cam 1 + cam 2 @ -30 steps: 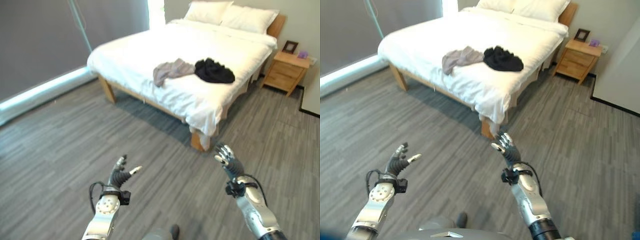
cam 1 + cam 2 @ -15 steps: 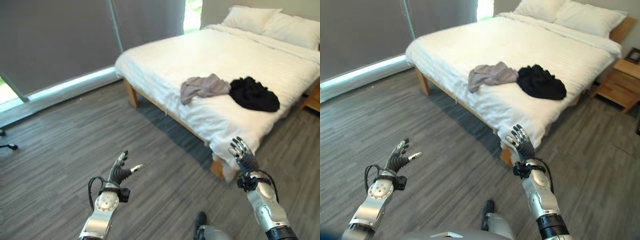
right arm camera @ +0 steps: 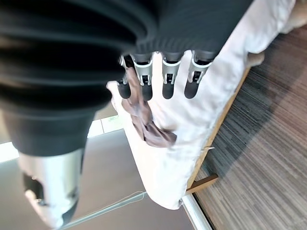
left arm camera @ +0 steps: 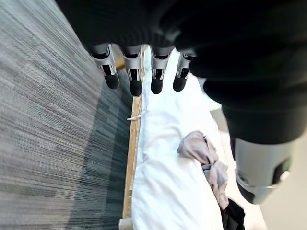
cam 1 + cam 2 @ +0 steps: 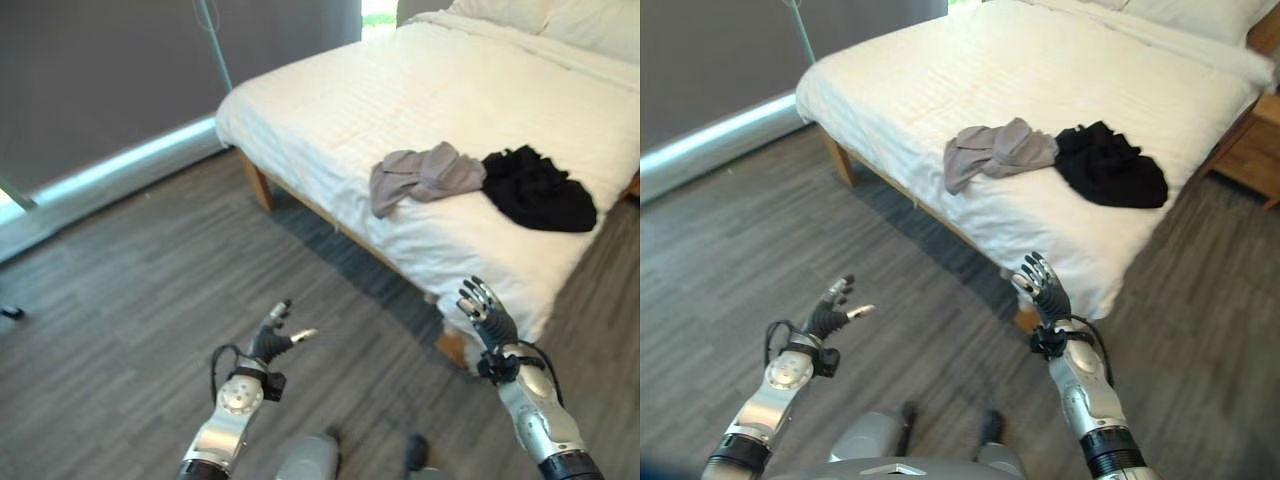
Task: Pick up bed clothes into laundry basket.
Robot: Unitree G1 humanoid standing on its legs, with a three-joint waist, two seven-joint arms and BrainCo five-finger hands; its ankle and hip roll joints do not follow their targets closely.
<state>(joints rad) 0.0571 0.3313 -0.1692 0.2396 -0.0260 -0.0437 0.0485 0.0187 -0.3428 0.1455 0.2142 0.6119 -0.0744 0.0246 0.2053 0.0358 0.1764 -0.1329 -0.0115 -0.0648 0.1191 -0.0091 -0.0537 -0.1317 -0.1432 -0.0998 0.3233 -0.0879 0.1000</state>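
A crumpled grey garment (image 5: 425, 177) and a black garment (image 5: 537, 190) lie side by side near the foot edge of the white bed (image 5: 420, 90). My left hand (image 5: 268, 343) hovers open over the wood floor, well short of the bed. My right hand (image 5: 487, 318) is raised open just in front of the bed's near corner, below the black garment. Past the straight fingers (image 4: 134, 76) of my left hand lie the grey garment (image 4: 199, 151) and the bed edge. The grey garment (image 3: 146, 124) also lies past my right hand's fingers (image 3: 168, 76). Neither hand holds anything.
A grey roller blind with a bright strip at its foot (image 5: 110, 170) covers the window wall on the left. A wooden nightstand (image 5: 1252, 150) stands at the bed's far right. Grey plank floor (image 5: 120, 300) stretches between me and the bed.
The camera has moved closer to the bed and tilted down, so the garments look larger and nearer. Both hands stay open; the left hand now shows further right in the views.
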